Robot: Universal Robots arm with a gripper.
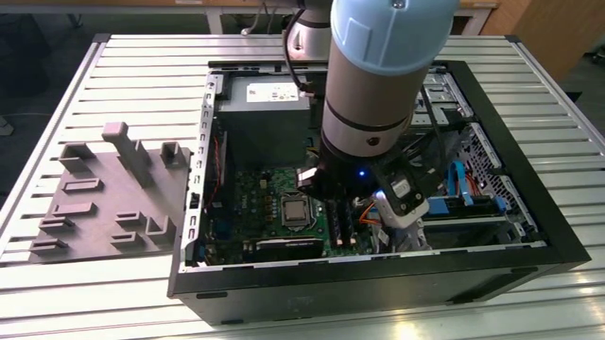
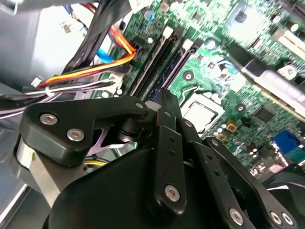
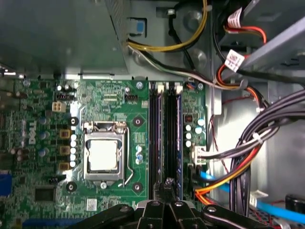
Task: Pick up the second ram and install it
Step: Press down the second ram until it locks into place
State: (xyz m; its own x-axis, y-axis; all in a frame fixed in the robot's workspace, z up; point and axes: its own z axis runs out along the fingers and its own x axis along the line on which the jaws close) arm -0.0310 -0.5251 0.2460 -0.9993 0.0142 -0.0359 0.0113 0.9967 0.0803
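Two things stand out in the exterior view: the arm reaches down into the open computer case on the slatted worktop, and its wrist hangs over the green motherboard, just beside the processor socket. A grey fixture lies outside the case, on the exterior view's left.

In the second wrist view the gripper is clenched, its black links drawn together, with the tip aimed at the memory slots.

In the first wrist view the closed tip meets a thin dark strip, which I take to be the second ram, edge-on in the slot lane. Its long axis runs along the slots, away from the gripper and towards the case wall. The tips do not pinch it; whether they press on it I cannot tell. The pick-up looks done; seating seems under way, the latches unconfirmed.
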